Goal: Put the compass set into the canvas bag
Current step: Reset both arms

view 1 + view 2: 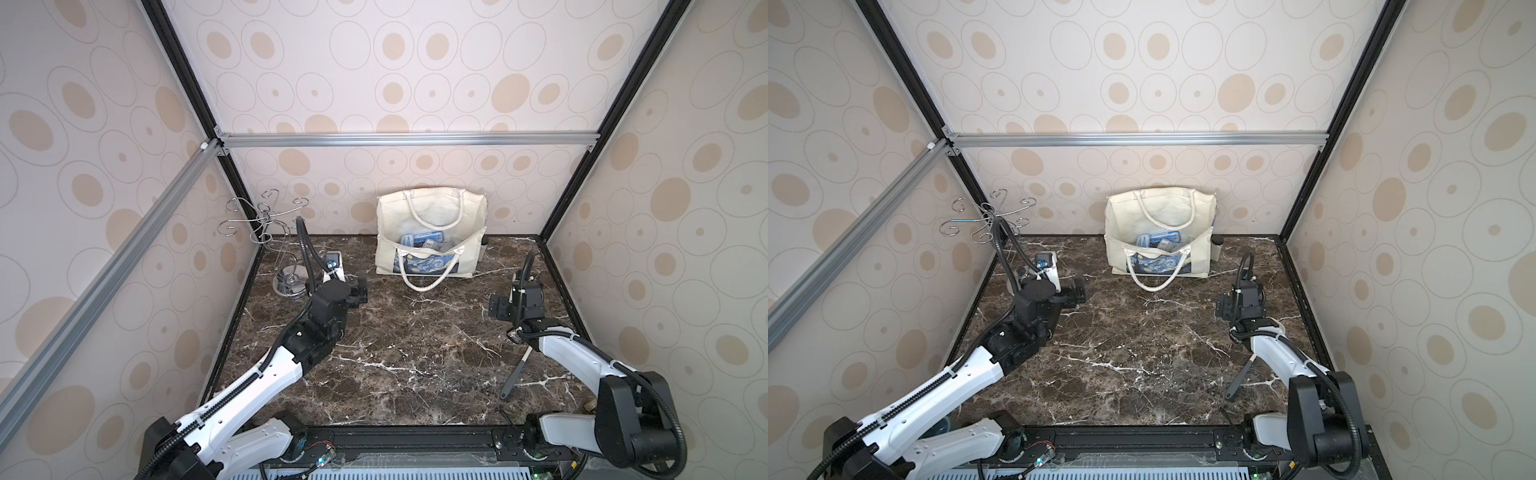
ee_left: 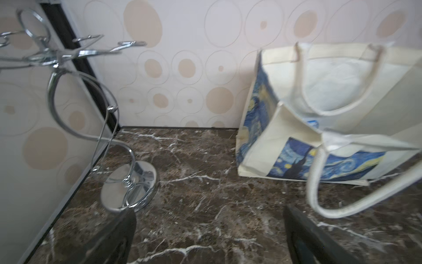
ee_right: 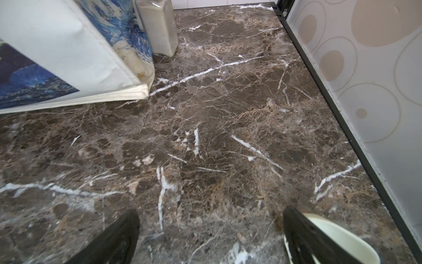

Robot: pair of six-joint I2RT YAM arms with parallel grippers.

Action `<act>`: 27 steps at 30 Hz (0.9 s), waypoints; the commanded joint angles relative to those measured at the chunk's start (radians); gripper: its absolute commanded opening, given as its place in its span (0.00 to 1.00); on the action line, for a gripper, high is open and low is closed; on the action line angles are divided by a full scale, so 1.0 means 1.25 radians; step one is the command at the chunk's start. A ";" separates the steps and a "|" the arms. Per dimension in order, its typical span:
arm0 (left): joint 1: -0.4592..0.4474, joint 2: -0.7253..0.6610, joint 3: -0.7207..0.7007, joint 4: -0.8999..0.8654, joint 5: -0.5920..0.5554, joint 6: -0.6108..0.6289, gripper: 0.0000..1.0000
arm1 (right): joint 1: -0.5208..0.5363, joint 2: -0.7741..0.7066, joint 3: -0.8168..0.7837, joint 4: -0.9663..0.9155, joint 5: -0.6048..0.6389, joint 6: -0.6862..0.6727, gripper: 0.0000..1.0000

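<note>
Marble tabletop (image 1: 395, 332): one canvas bag (image 1: 432, 216), one rack (image 1: 289, 286)

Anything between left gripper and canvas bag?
Only bare marble tabletop, plus the front rope handle drooping from the canvas bag toward the left gripper. Both top views show it.

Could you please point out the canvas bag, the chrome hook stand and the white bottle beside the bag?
canvas bag (image 1: 432, 266): in a top view, on its printed front panel.
chrome hook stand (image 2: 118, 189): left wrist view, on its round base.
white bottle (image 3: 159, 32): right wrist view, on its body.
</note>
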 commanded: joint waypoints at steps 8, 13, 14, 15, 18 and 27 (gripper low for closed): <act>0.128 -0.099 -0.330 0.287 -0.125 0.063 1.00 | -0.029 0.093 -0.191 0.529 -0.060 -0.117 0.98; 0.191 -0.047 -0.423 0.512 -0.083 0.158 1.00 | -0.039 0.175 -0.231 0.691 -0.106 -0.128 0.98; 0.201 -0.031 -0.445 0.577 -0.078 0.176 1.00 | -0.039 0.158 -0.208 0.613 -0.103 -0.123 0.99; 0.214 -0.011 -0.467 0.656 -0.064 0.202 1.00 | -0.040 0.174 -0.198 0.616 -0.091 -0.119 0.98; 0.260 0.061 -0.523 0.870 -0.021 0.233 1.00 | -0.037 0.184 -0.196 0.630 -0.083 -0.123 0.98; 0.365 0.357 -0.521 1.182 0.128 0.273 1.00 | -0.037 0.181 -0.189 0.609 -0.084 -0.123 0.98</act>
